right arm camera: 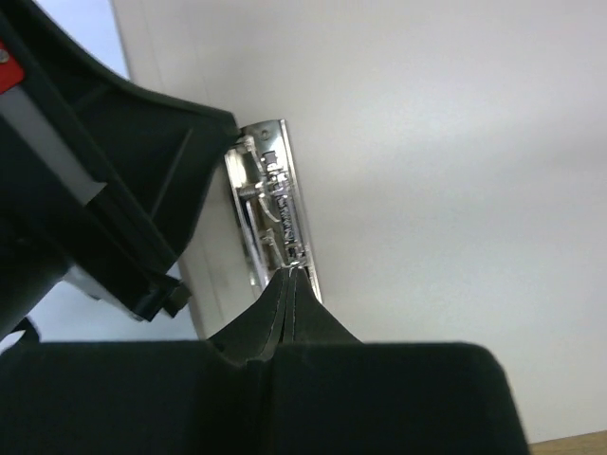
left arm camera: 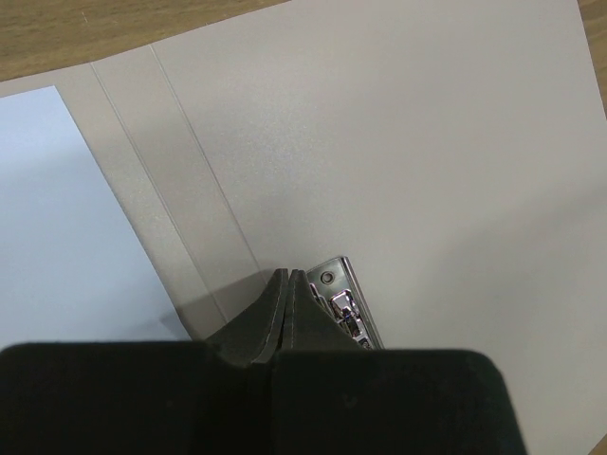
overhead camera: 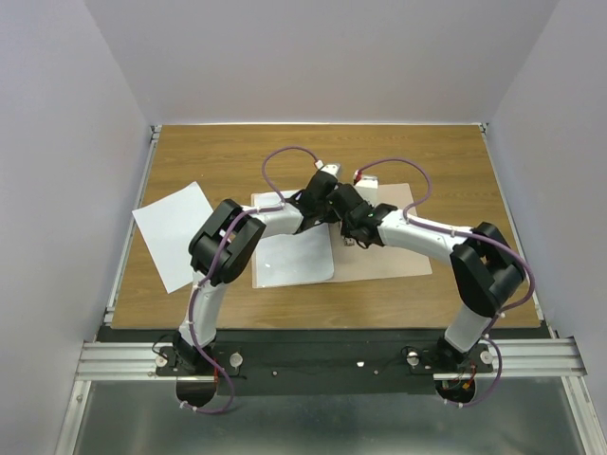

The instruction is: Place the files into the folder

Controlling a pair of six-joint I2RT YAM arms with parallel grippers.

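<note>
1. The left gripper [left arm camera: 288,284] has its jaws pressed together. Its tips are down at the pale inner face of the folder [left arm camera: 427,142], just beside the metal clip [left arm camera: 343,296]. Whether they touch the clip cannot be told.
2. The right gripper [right arm camera: 287,282] is also closed, with its tips at the clip's near end. The fingers hide whether anything is pinched.
3. The folder lies open on the table [overhead camera: 427,152], and in the top view the arms cover its fold.
4. One white sheet [overhead camera: 294,261] lies on the folder's left leaf, its upper part under the left arm.
5. The other sheet [overhead camera: 171,232] lies left of the folder, apart from it, and reaches the table's left edge.
</note>
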